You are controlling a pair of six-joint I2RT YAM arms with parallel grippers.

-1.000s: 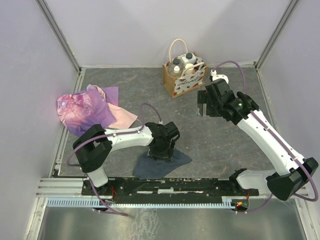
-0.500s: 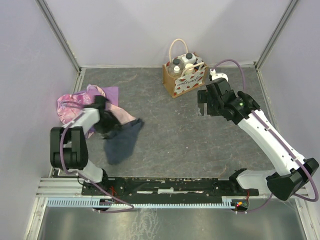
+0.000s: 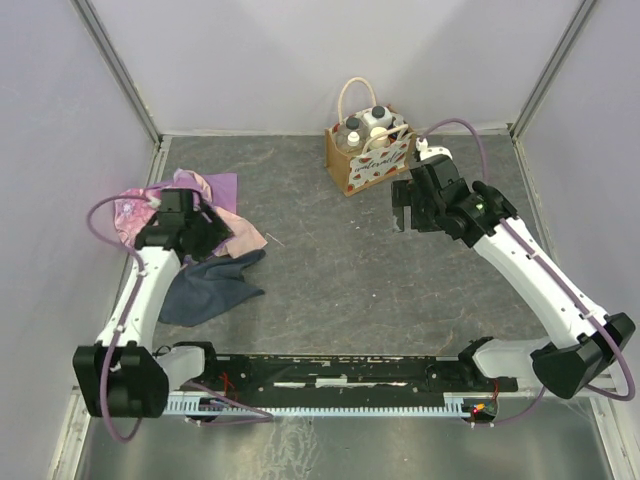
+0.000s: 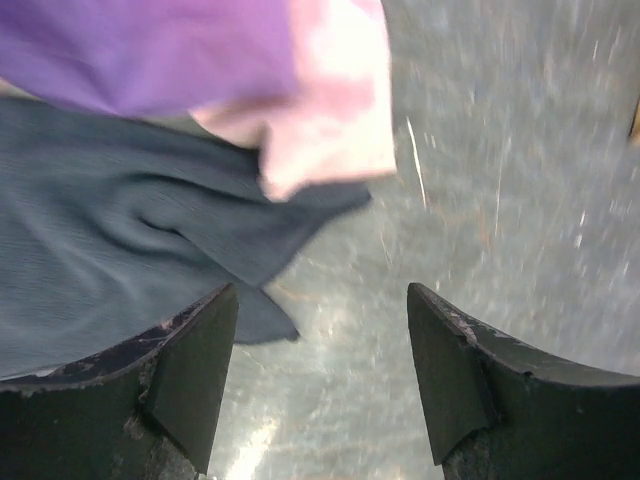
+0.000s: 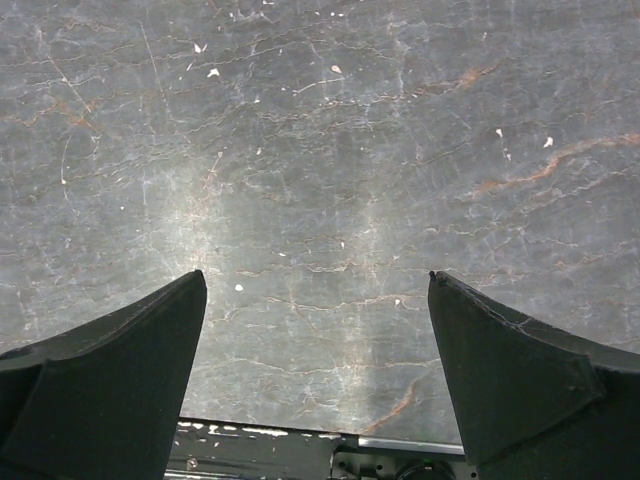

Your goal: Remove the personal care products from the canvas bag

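While the bottles [image 3: 376,120] sit in the canvas bag [image 3: 372,165] at the counter's far edge, I see the right gripper [image 5: 315,285] and left gripper [image 4: 320,300] both spread wide, empty.

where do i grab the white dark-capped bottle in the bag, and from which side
Grip the white bottle by its dark cap, coming straight down: it stands upright in the canvas bag, only its top clears the rim, and other bottles and the handles crowd its sides.
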